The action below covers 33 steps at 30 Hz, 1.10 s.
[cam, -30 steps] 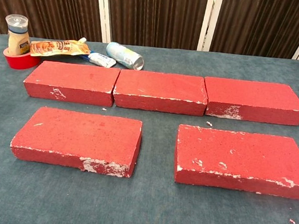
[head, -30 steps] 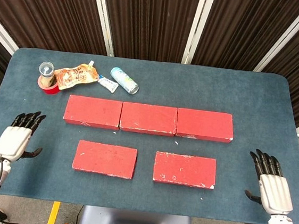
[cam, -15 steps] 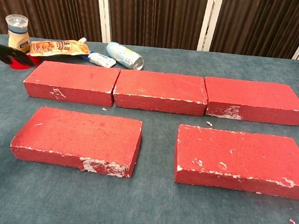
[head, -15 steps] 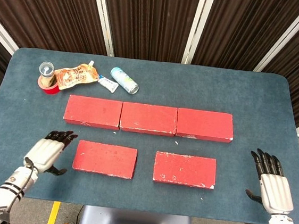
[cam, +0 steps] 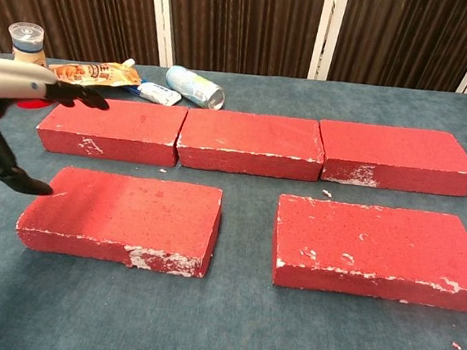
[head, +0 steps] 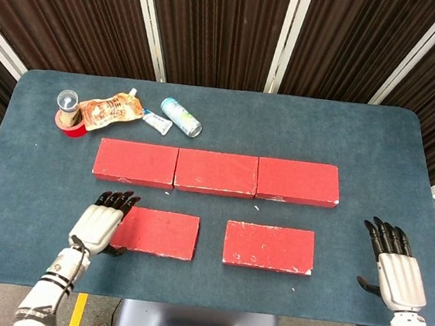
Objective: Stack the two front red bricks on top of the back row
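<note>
My left hand (head: pixel 102 225) hovers open over the front-left brick's (head: pixel 159 232) left end; my right hand (head: pixel 395 269) hovers open over the bench (head: pixel 360 139).

There are five red bricks on the table: three in the back row (head: pixel 216 172), across the middle of the frame, and two front bricks, one at lower left (head: pixel 156 232) and one at lower centre (head: pixel 268 247). In the upper left corner lie one small jar (head: pixel 67 104) standing on one red tape roll (head: pixel 70 127), one orange pouch (head: pixel 111 110), one small tube (head: pixel 157 122) and one can (head: pixel 180 117) on its side. Two hands are visible, the left hand (head: pixel 100 225) and the right hand (head: pixel 397 272).
</note>
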Motion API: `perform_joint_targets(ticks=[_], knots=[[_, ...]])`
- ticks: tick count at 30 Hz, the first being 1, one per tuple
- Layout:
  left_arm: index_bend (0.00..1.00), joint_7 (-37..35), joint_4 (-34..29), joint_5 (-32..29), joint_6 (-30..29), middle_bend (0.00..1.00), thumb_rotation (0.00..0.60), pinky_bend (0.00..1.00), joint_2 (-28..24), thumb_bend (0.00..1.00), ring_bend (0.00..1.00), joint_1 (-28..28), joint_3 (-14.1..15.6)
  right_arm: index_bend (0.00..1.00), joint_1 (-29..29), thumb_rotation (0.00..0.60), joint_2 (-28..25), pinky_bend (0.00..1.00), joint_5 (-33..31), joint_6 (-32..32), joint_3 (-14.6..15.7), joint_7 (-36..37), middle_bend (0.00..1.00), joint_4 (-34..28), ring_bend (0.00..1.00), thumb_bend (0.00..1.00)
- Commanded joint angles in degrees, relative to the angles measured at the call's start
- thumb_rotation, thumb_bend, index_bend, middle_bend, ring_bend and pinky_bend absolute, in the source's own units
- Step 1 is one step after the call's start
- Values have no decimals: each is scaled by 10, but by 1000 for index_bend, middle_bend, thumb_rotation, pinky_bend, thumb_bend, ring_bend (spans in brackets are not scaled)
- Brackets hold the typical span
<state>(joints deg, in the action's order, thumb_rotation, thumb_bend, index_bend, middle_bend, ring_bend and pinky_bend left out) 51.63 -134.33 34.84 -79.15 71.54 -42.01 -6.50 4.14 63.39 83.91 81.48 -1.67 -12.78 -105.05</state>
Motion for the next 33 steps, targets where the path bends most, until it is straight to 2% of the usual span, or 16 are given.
perform_joint_targets(ticks=[1, 14, 23, 27, 33], knots=[[0, 29, 14, -30, -29, 0, 600, 49, 42, 184, 0, -22, -6, 122, 0, 600, -1, 0, 0, 1, 0, 1, 115, 0, 50, 0], [0, 58, 69, -79, -57, 0, 600, 48, 126, 184, 0, -58, -12, 122, 1, 600, -3, 0, -5, -4, 0, 5, 115, -1, 50, 0], [0, 60, 91, -69, -67, 0, 600, 45, 155, 187, 0, -62, -1, 122, 1, 600, -4, 0, -6, -5, 1, 12, 115, -2, 50, 0], [0, 54, 107, -69, -58, 0, 600, 37, 170, 0, 0, -66, -5, 122, 3, 600, -5, 0, -7, -8, 1, 11, 115, -3, 48, 0], [0, 58, 126, -78, -50, 0, 600, 30, 183, 0, 0, -73, -9, 121, 3, 600, -6, 0, -9, -9, 1, 11, 115, -3, 47, 0]])
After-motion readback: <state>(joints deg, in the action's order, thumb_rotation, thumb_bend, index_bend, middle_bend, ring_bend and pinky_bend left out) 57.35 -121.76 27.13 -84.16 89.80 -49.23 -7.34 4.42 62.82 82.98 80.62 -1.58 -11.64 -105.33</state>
